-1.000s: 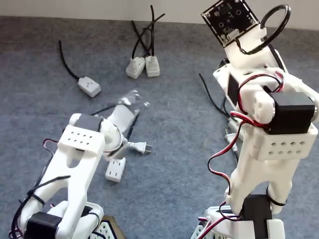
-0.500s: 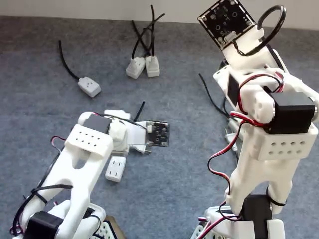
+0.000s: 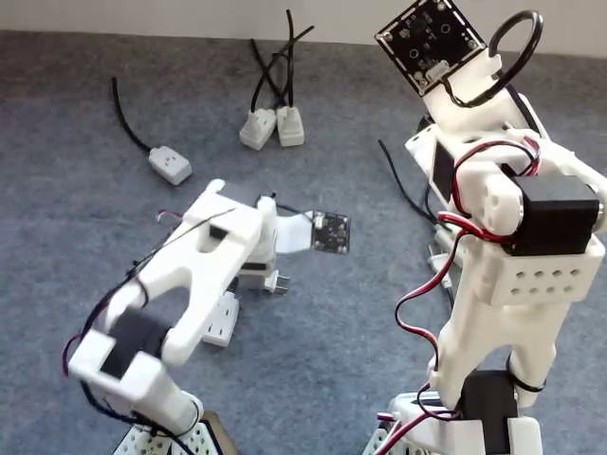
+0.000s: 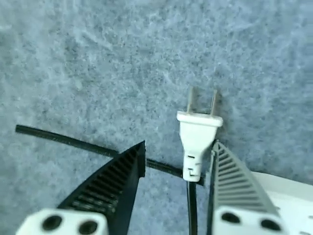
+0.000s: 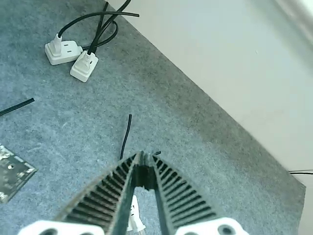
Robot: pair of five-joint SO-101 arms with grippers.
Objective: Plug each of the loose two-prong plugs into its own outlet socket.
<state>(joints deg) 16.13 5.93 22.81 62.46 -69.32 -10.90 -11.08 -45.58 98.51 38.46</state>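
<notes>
Since my left gripper (image 4: 178, 147) hangs open straddling the two-prong plug (image 4: 198, 133), which lies just beside the outlet socket (image 4: 286, 193) with prongs pointing away along the fingers, I judge this arm nearer.

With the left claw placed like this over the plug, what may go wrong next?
The two-prong plug lies close to one finger of the open left claw, not centred, so closing may twist it. A black cord crosses between the fingers and might get pinched together with the plug.
</notes>
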